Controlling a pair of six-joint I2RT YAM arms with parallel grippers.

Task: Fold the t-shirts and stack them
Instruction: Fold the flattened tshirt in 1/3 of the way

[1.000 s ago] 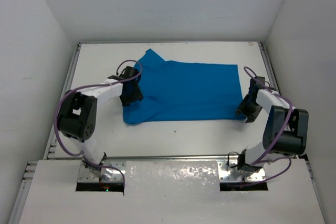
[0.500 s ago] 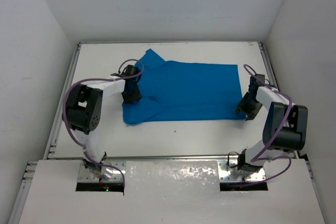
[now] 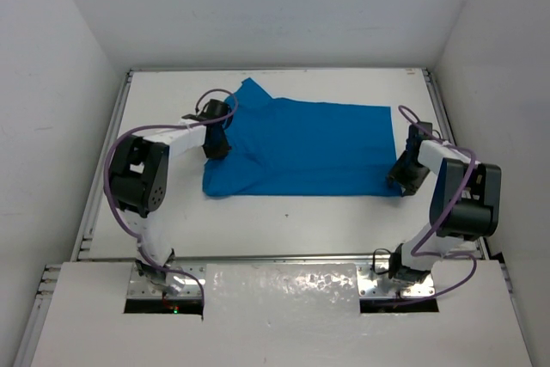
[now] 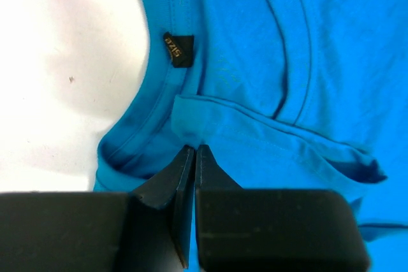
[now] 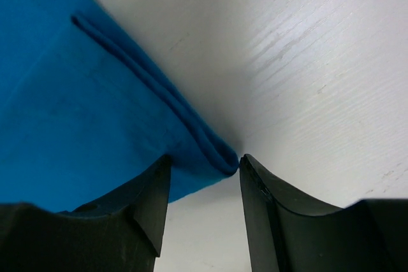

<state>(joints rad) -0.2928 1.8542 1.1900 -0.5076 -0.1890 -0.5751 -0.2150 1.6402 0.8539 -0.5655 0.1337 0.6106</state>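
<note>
The bright blue t-shirt (image 3: 309, 148) lies spread flat across the white table, its collar end to the left and its hem to the right. My left gripper (image 3: 216, 145) rests on the shirt's left part, beside the collar. In the left wrist view it (image 4: 194, 149) is shut, pinching a fold of blue cloth (image 4: 268, 49) just below the collar's black size label (image 4: 178, 50). At the shirt's near right corner, my right gripper (image 3: 404, 180) stands open. Its fingers (image 5: 204, 160) straddle the folded hem corner (image 5: 220, 154), with the right fingertip touching that corner.
The white table (image 3: 284, 212) is boxed in by white walls on the left, right and far sides. A metal rail runs along its near edge by the arm bases. Purple cables loop off both arms.
My left gripper has slid toward the far side along the shirt's collar end and closed on the cloth. The shirt's near left corner has flattened. The right gripper has barely moved.
</note>
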